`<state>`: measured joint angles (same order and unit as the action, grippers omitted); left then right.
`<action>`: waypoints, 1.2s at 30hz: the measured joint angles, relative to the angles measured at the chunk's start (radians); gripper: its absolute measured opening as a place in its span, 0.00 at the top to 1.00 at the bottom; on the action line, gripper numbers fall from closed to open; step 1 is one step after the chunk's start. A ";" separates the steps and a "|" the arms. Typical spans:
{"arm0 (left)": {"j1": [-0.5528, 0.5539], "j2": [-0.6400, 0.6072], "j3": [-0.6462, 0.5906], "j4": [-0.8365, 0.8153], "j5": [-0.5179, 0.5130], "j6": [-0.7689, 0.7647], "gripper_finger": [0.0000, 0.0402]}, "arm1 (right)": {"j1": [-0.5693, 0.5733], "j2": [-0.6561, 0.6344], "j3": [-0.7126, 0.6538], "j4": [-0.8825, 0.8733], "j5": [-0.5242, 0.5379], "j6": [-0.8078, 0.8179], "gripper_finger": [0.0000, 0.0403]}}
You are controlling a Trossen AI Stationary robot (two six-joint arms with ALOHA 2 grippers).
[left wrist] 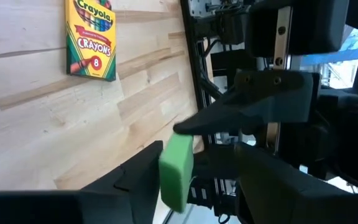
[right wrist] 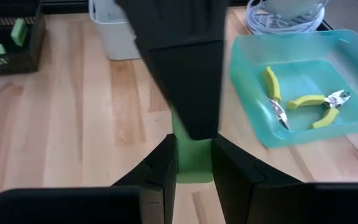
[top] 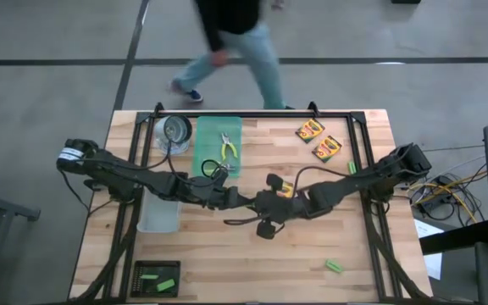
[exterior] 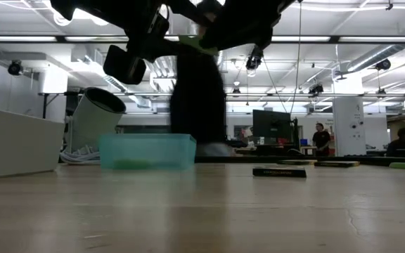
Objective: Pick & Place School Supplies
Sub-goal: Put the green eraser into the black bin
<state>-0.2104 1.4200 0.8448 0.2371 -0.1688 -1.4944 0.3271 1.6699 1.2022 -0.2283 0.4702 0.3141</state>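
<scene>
Two grippers are meeting mid-counter over one green block (right wrist: 193,158) — right gripper (right wrist: 193,163) clamping it, left gripper (left wrist: 185,180) spread around it; early release risks dropping it

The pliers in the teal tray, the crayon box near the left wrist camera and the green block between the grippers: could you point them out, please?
pliers (right wrist: 319,106): right wrist view, yellow handle.
crayon box (left wrist: 92,37): left wrist view, printed front.
green block (left wrist: 176,171): left wrist view, front face.
</scene>
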 joint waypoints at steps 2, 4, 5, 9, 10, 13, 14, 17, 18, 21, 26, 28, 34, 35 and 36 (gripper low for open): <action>0.000 0.000 0.000 0.000 0.000 -0.001 0.53 | 0.000 0.000 0.000 0.000 0.000 0.000 0.80; 0.000 0.000 0.000 0.000 0.001 -0.002 0.58 | 0.001 0.000 0.000 0.000 0.000 0.000 0.80; 0.000 0.000 0.000 0.000 0.001 -0.005 0.60 | 0.001 0.000 0.000 0.000 0.000 0.000 0.80; 0.000 0.000 0.000 -0.004 0.000 -0.006 0.68 | 0.001 0.000 0.000 -0.001 0.000 0.000 0.80; 0.000 0.000 0.000 -0.005 0.000 -0.006 0.70 | 0.001 0.000 0.000 -0.001 0.000 0.000 0.80; 0.000 0.000 0.000 -0.008 0.000 -0.006 0.75 | 0.002 0.000 0.000 -0.002 0.000 0.000 0.80; 0.000 0.000 0.000 -0.008 0.000 -0.006 0.77 | 0.002 0.000 0.000 -0.003 0.000 0.000 0.80; 0.000 0.000 0.000 -0.012 0.000 -0.006 0.80 | 0.002 0.000 0.000 -0.004 0.000 0.000 0.80; 0.000 0.000 0.000 -0.016 0.000 -0.006 0.81 | 0.002 0.000 0.000 -0.004 0.000 0.000 0.80; 0.001 0.000 0.000 -0.026 0.001 -0.013 0.83 | 0.002 0.001 0.000 -0.004 0.000 0.000 0.80; 0.001 0.000 0.000 -0.031 0.007 -0.023 0.86 | 0.001 0.001 0.000 -0.006 0.000 -0.004 0.80; 0.001 0.000 0.000 -0.032 0.008 -0.023 0.87 | 0.001 0.001 0.000 -0.006 0.000 -0.005 0.80; 0.001 0.000 0.000 -0.034 0.011 -0.024 0.87 | 0.001 0.001 0.000 -0.005 0.000 -0.031 0.80; 0.001 0.000 0.000 -0.034 0.011 -0.024 0.87 | 0.001 0.001 0.000 -0.003 0.000 -0.030 0.80; 0.001 0.000 0.000 -0.035 0.011 -0.024 0.87 | 0.001 0.001 0.000 -0.002 0.000 -0.030 0.80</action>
<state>-0.2092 1.4197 0.8444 0.2024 -0.1581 -1.5181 0.3283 1.6711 1.2018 -0.2307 0.4702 0.2841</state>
